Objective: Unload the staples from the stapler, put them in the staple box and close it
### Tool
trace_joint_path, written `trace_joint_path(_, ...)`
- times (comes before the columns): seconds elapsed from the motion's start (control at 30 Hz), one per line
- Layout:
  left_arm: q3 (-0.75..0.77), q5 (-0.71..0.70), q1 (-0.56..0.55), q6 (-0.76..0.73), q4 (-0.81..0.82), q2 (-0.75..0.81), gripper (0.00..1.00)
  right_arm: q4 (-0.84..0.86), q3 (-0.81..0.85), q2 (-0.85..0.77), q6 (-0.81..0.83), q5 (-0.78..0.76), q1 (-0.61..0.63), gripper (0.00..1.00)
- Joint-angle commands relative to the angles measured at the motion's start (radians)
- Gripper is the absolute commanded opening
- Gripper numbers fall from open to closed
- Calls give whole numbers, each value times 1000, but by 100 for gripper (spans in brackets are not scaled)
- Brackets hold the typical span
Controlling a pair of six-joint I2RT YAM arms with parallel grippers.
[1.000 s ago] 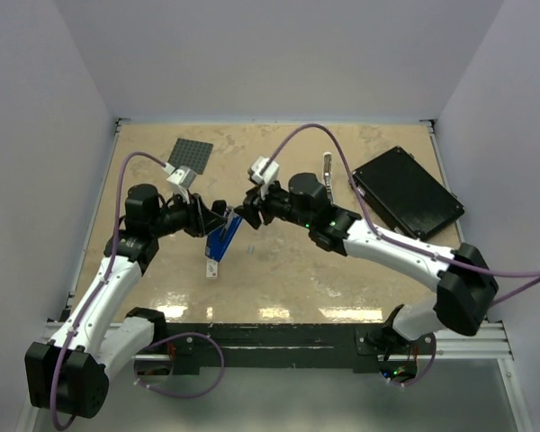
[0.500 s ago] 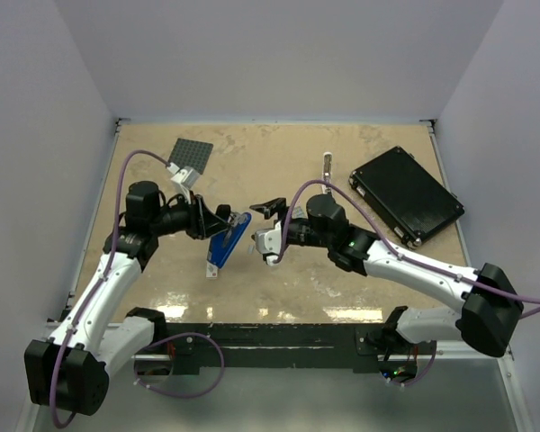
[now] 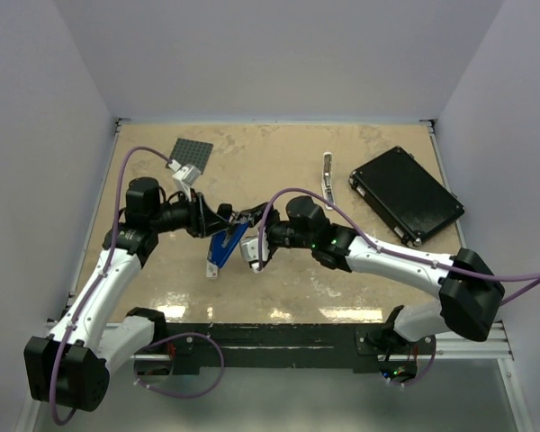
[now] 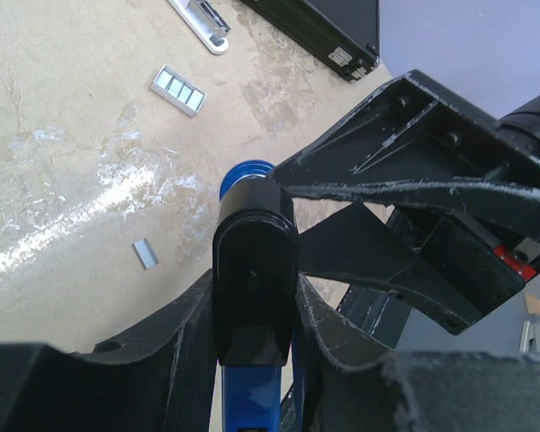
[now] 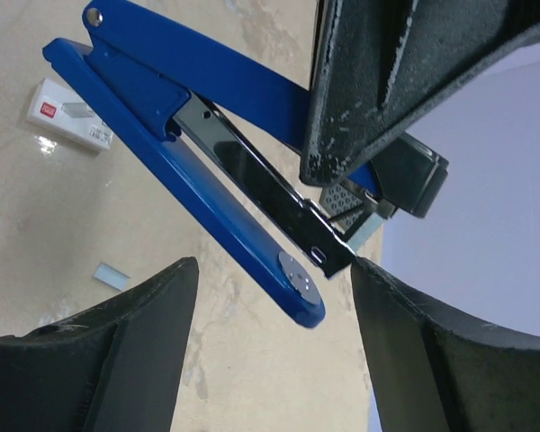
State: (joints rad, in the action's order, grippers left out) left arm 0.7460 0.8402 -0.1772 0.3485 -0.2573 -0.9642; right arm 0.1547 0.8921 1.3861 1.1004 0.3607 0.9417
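We clamp the stapler (image 5: 198, 214) in the left gripper (image 4: 252, 306); right gripper (image 5: 274, 270) gapes around its nose. Next, likely pinch the channel (image 5: 252, 175).

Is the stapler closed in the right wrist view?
No, the stapler is open: its two blue arms are spread apart, with the black channel exposed between them.

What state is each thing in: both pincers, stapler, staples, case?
Left pincer: shut on the stapler.
Right pincer: open, at the stapler's tip.
Stapler: hinged open, tilted.
Staple strip: out, loose on the table.
Case: closed, lying flat.
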Motion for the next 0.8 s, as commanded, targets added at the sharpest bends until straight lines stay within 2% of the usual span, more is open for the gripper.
trace_joint_path(0.0, 69, 51, -1, 30, 56, 5, 0, 54, 39, 22, 9, -54, 19, 70)
trace_joint_path(0.27, 92, 2, -1, 76, 84, -4, 0, 167, -48, 34, -95, -78, 20, 59)
trace_joint_path(0.6, 102, -18, 1, 66, 55, -21, 0, 226, -94, 54, -137, -98, 20, 56)
trace_joint_path(0.77, 101, -26, 2, 75, 64, -22, 0, 261, -110, 67, -191, -78, 20, 43)
